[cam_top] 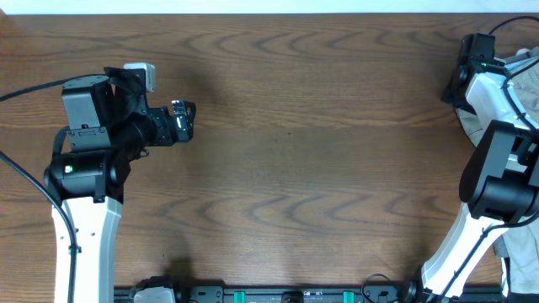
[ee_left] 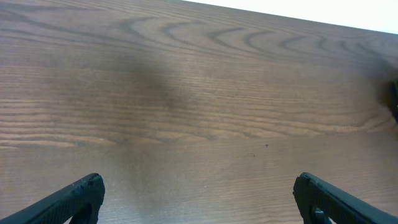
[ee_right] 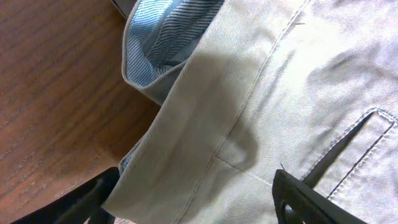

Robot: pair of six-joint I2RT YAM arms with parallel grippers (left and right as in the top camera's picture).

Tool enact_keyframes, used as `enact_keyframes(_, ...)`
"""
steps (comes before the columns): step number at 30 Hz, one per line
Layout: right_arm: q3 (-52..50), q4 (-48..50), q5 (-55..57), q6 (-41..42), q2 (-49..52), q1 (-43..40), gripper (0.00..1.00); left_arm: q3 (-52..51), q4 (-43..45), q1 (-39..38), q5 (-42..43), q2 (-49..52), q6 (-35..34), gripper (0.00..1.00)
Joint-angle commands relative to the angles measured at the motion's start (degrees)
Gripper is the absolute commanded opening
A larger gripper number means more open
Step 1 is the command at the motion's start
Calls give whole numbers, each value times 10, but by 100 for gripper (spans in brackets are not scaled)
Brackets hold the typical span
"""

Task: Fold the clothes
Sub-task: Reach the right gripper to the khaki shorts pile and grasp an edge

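The clothes (ee_right: 273, 93), pale khaki shorts with a blue striped waistband lining and a stitched pocket, fill the right wrist view and lie over the table's right edge. My right gripper (ee_right: 193, 196) stands open low over them, one finger at the waistband's edge and the other on the cloth by the pocket. The fabric between them lies flat. In the overhead view only a bit of pale cloth (cam_top: 524, 251) shows at the right border, and the right gripper is visible. My left gripper (cam_top: 187, 120) hovers wide open over bare wood (ee_left: 199, 199) at the left, far from the shorts.
The brown wooden table (cam_top: 295, 168) spans the overhead view. The right arm (cam_top: 497, 168) stands at the right edge with a cable over it. The left arm's base (cam_top: 84, 219) sits at the front left. A black rail (cam_top: 286, 295) runs along the front edge.
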Motion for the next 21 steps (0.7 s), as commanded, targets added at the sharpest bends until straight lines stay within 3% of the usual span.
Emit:
enact_keyframes(1,6,-9,14,11,26,4,70,13,1,-1,10,1,-3,98)
enact_keyframes(3,6,-11,10,10,37,4,54,13,0,-1,10,1,-3,98)
enact_keyframes(4,6,-12,10,10,38,4,41,13,0,-1,10,1,-3,98)
enact_keyframes(6,6,-11,10,10,38,5,4,13,0,-1,10,0,-3,98)
enact_keyframes(13,9,-13,5,-62,-69,41,1,13,0,-1,10,0,-5,98)
enact_keyframes(21,9,1,-115,-102,-202,108,1,13,0,-1,10,0,-5,98)
